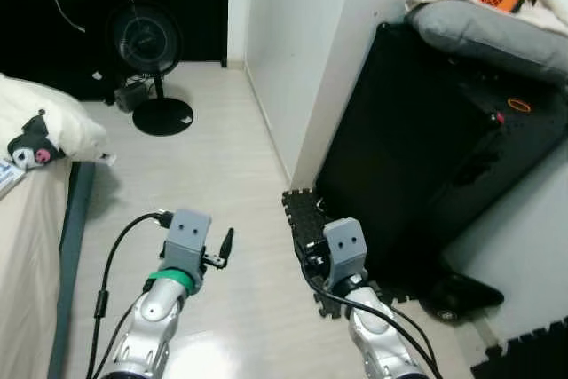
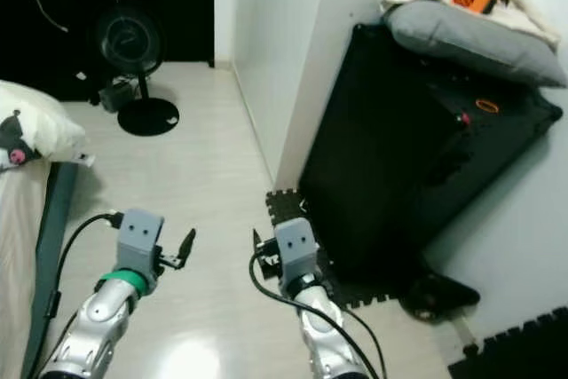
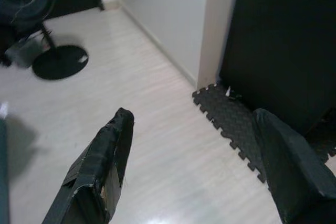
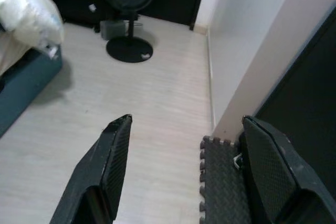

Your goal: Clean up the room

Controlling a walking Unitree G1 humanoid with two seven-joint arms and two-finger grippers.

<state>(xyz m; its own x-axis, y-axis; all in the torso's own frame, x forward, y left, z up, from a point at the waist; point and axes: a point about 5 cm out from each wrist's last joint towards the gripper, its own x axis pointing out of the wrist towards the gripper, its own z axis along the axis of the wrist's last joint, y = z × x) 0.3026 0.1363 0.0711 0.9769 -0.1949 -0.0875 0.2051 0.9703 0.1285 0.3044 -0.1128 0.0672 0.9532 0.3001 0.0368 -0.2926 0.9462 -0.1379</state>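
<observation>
Pale wood floor [image 1: 213, 148] ahead, bed [image 1: 31, 219] on the left, big black case [image 1: 426, 157] leaning on the wall with a grey pillow [image 1: 484, 28] on top, standing fan [image 1: 146, 51] beyond, and both grippers, left gripper [image 3: 194, 145] and right gripper [image 4: 184, 150], hang over the floor, jaws spread wide and empty.

Home bedroom; bed [image 1: 35, 219], pillow [image 1: 44, 122], standing fan [image 1: 146, 42].
</observation>
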